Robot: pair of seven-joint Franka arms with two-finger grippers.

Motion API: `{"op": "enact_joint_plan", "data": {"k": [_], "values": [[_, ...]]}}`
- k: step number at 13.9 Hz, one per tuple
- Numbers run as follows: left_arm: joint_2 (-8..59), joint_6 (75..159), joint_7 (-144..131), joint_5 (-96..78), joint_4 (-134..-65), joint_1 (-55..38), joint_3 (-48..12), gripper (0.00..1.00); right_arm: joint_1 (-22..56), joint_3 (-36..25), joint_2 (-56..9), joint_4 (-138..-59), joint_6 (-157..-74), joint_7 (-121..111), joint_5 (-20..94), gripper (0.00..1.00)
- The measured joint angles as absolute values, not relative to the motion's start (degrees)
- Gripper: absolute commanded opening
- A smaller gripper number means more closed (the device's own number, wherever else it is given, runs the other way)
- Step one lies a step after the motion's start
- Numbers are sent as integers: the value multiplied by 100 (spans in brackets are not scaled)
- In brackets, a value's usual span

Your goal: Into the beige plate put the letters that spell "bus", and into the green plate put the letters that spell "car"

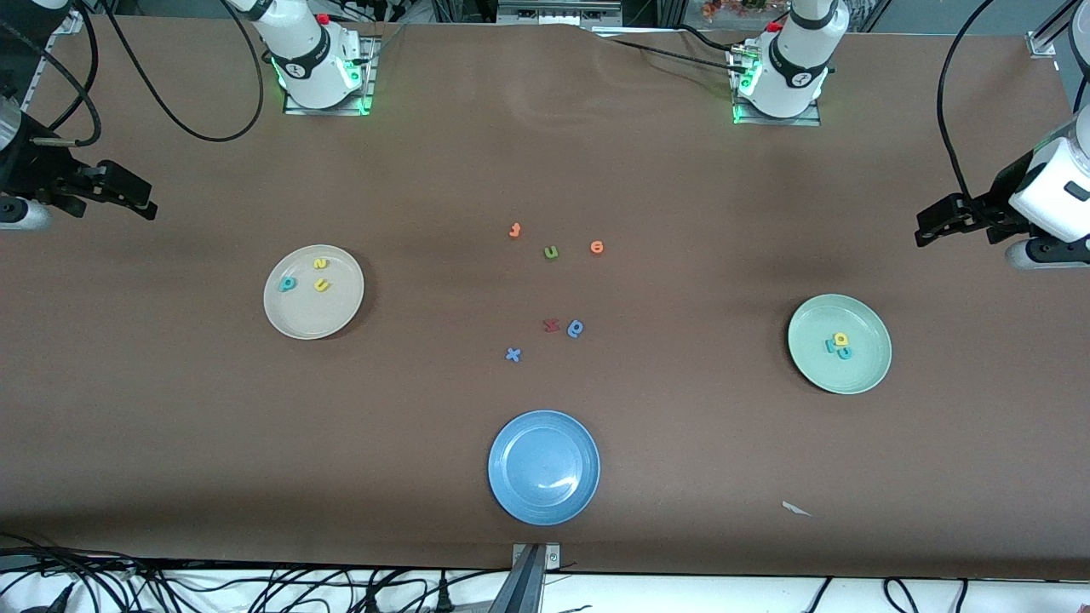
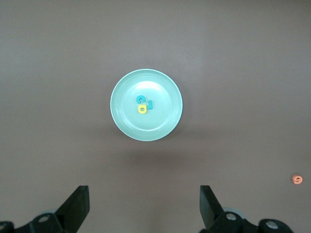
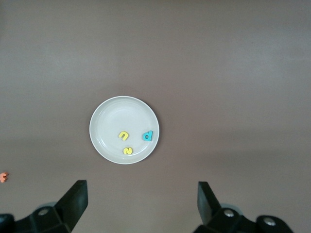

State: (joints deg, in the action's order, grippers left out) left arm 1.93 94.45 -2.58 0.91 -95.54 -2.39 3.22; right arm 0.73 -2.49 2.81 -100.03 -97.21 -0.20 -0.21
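The beige plate (image 1: 315,328) lies toward the right arm's end of the table and holds a yellow "2" (image 1: 320,264), a yellow "u" (image 1: 321,285) and a teal "b" (image 1: 288,283). The green plate (image 1: 817,366) lies toward the left arm's end with a teal "c" (image 2: 141,99), a teal "r" (image 2: 149,105) and a yellow "a" (image 2: 142,109) bunched together in it. My left gripper (image 1: 928,226) hangs open and empty over bare table beside the green plate (image 2: 146,128). My right gripper (image 1: 136,200) hangs open and empty over bare table beside the beige plate (image 3: 116,116).
A blue plate (image 1: 543,434) sits near the table's front edge. Mid-table lie loose letters: two orange ones (image 1: 514,230) (image 1: 597,247), a green "u" (image 1: 551,252), a red one (image 1: 551,324), a blue round-bowled one (image 1: 576,329) and a blue "x" (image 1: 513,354). A white scrap (image 1: 796,509) lies near the front edge.
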Motion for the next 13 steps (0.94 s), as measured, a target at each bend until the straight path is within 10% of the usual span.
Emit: {"op": "enact_joint_plan", "data": {"k": [13], "values": [[190,9422,-191,91,-9554,-238,322,100,73,-266,282,-9965,-9529,-22,94,100]]}}
